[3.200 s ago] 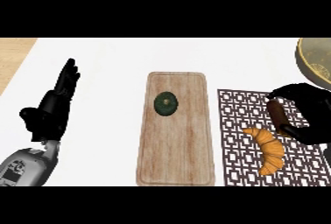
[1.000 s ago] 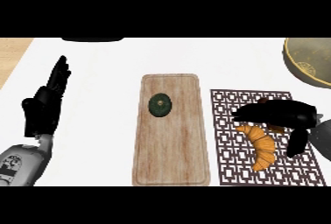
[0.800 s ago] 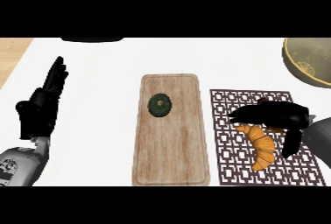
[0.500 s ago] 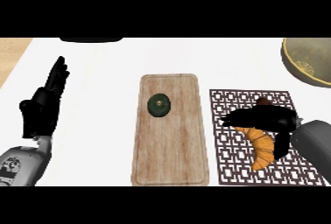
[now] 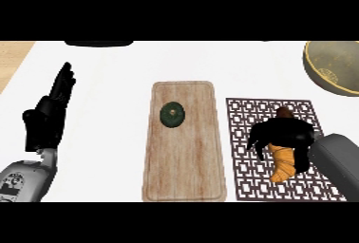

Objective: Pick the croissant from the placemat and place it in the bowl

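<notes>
A brown placemat (image 5: 242, 142) with an open lattice pattern lies on the white counter (image 5: 112, 95), just right of a long wooden cutting board (image 5: 185, 156) that carries a dark green, oval avocado (image 5: 172, 114). The golden croissant (image 5: 283, 166) lies on the placemat, its upper part hidden under the right hand (image 5: 282, 134), whose black fingers curl around it. A round, olive bowl (image 5: 336, 66) sits at the far right corner. The left hand (image 5: 48, 116) rests at the left edge, fingers straight and pointing up.
</notes>
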Controlling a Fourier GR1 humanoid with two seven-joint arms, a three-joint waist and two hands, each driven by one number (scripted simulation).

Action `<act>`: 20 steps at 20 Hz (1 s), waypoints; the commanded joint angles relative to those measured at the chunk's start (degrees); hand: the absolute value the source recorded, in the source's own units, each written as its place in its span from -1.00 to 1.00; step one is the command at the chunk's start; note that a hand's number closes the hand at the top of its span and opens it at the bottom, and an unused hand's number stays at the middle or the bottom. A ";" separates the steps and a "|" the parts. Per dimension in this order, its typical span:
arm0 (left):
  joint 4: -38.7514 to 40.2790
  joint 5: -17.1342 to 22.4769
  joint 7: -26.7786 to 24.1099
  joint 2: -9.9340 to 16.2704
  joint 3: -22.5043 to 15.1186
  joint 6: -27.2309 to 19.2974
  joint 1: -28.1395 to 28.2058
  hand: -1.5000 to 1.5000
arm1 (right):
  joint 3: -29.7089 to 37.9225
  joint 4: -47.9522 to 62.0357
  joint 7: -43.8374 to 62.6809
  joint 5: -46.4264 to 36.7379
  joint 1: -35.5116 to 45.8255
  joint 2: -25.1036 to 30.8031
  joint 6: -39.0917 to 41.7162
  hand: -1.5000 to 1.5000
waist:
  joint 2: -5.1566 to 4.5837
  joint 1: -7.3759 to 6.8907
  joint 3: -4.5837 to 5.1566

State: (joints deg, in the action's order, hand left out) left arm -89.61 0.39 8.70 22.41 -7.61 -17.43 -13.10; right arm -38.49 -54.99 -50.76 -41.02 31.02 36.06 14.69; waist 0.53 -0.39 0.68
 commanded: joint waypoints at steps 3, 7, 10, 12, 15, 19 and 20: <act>-1.68 1.83 -1.42 1.48 3.13 3.70 2.54 0.00 | 1.79 3.38 -6.83 -0.43 0.17 -1.09 1.64 1.00 | -0.58 -0.17 -0.68; -1.06 -0.29 0.35 -1.10 1.51 2.18 0.46 0.00 | 1.68 1.72 -7.21 -0.15 -2.42 -2.06 -0.30 1.00 | -0.51 0.21 -0.69; -3.90 -0.69 2.32 0.36 2.88 2.28 1.33 0.00 | 3.50 -2.34 -10.97 1.90 -3.56 2.64 0.29 1.00 | -0.37 0.37 -0.69; -0.77 -0.96 -0.95 -1.47 1.28 1.94 2.03 0.00 | 9.47 5.35 15.04 5.76 3.36 -9.68 3.39 1.00 | -0.80 -0.78 -0.57; -1.38 -1.09 0.41 -0.79 1.60 1.78 0.74 0.00 | 17.57 10.13 30.76 8.93 4.56 -11.91 -0.52 1.00 | -0.81 -0.22 -0.40; -1.35 -0.87 0.08 -1.32 1.34 1.84 1.19 0.00 | 24.85 11.80 47.73 11.81 8.70 -18.30 -7.40 1.00 | -0.36 -0.75 -0.35; -1.21 -0.61 0.91 -0.69 1.50 2.55 0.59 0.00 | 27.05 11.70 51.55 13.07 10.26 -20.53 -9.86 1.00 | -0.28 -0.73 -0.45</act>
State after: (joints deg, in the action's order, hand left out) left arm -91.11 -0.30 9.15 21.68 -6.02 -15.18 -12.05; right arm -18.48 -45.23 -14.16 -31.45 37.39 22.32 10.80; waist 0.26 -0.74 0.56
